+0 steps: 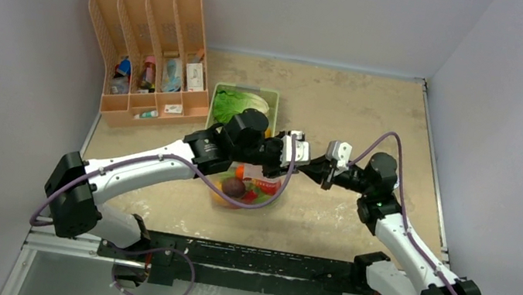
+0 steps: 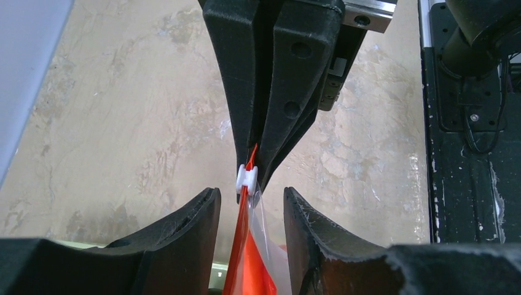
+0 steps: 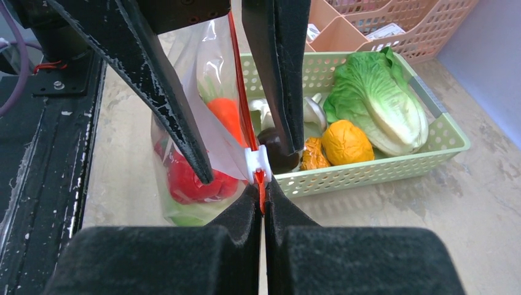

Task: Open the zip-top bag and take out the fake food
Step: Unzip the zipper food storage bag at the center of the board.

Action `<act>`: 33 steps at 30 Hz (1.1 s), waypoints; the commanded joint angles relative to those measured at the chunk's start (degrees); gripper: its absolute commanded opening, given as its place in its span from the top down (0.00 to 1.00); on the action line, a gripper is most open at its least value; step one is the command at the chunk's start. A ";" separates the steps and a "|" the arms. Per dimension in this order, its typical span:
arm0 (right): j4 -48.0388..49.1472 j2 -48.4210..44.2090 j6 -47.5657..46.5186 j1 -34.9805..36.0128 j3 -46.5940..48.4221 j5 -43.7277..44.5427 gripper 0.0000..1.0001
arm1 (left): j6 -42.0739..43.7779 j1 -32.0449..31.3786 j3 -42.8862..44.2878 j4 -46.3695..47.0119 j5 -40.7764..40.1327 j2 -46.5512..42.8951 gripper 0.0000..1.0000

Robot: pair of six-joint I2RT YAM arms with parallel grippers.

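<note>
Right fingers (image 3: 203, 246) are clamped on the bag's (image 3: 212, 55) strip (image 3: 241, 104); left fingers (image 2: 178, 239) are set apart around it; far rack (image 1: 118, 104) labels are blurred.

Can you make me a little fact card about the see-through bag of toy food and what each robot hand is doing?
Bag: clear crinkly plastic zip-top bag, held upright between the two arms
Zip: orange-red zip strip with a white slider
Right gripper: shut, pinching the strip's end just past the slider
Left gripper: open, one finger on each side of the strip
Food: red and orange plastic toy food, inside the bag
Behind: pale-green plastic basket holding a leafy toy lettuce
</note>
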 commanded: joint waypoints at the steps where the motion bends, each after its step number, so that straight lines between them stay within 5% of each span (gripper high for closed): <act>1: 0.37 -1.29 -1.27 0.14 2.01 -1.91 1.00 | 1.12 0.17 2.97 3.63 0.31 0.35 0.59; 14: 0.66 -1.43 -0.93 0.15 1.05 -0.71 1.00 | 0.21 0.14 5.58 0.32 0.90 2.13 1.00; 33: 2.56 -3.04 0.47 0.10 0.27 8.41 1.00 | -1.72 2.33 -4.34 -5.58 -8.59 -11.42 1.00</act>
